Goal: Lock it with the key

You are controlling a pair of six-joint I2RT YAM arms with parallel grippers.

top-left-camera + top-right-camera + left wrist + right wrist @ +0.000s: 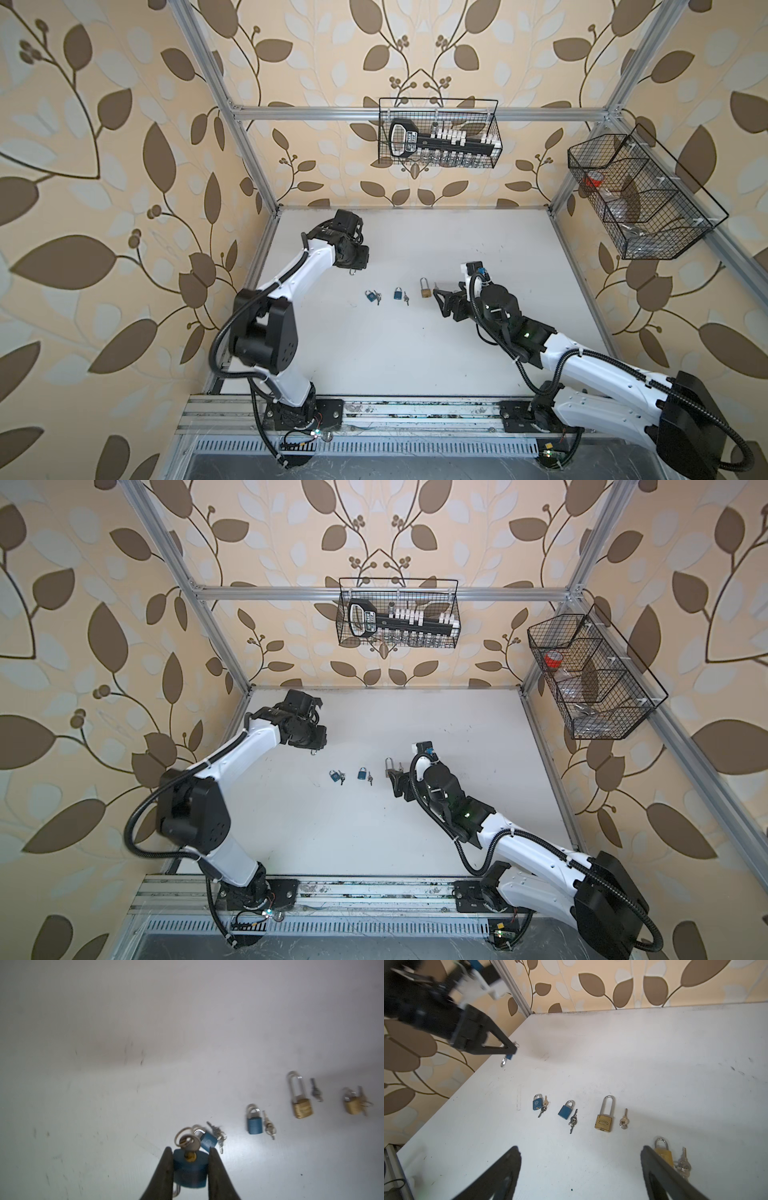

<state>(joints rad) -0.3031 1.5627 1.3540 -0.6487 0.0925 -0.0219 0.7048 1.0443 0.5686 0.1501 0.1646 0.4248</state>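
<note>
Left wrist: L end effector (190, 1149) pinches blue padlock (184, 1176), key (191, 1144) inserted.

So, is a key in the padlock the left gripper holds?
Yes, a silver key sticks out of the blue padlock clamped in the left gripper.

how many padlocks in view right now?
5. One blue padlock in the left end effector. Four in a row on the table: emblem blue, plain blue, long-shackle brass, short brass, partly covered.
</note>
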